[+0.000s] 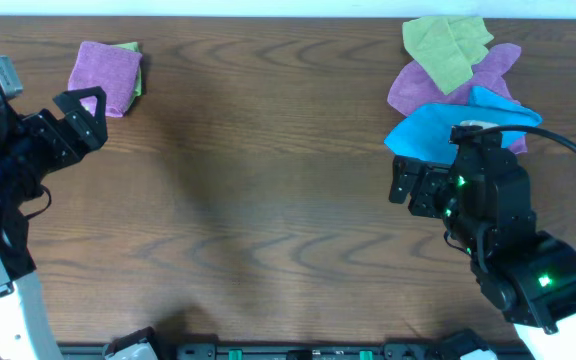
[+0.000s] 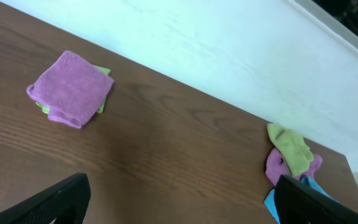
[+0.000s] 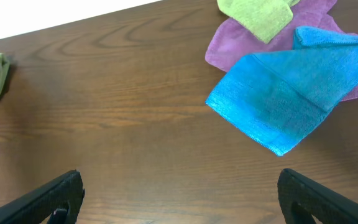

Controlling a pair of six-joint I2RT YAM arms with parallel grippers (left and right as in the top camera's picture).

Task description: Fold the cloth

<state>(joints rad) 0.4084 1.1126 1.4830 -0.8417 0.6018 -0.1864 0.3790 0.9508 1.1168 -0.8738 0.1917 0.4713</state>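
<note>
Right gripper [image 1: 406,185], fingers spread wide and empty, hangs near the right edge of the brown wooden tabletop [image 1: 268,200], just beside a bright blue cloth [image 1: 448,125] overlapping a crumpled purple cloth [image 1: 413,88] and a light green cloth [image 1: 448,48] at the far right corner; left gripper [image 1: 93,118], equally wide and empty, sits near the folded purple microfibre cloth [image 1: 106,75], which rests on a folded green cloth [image 1: 136,75] at the far left corner.
</note>
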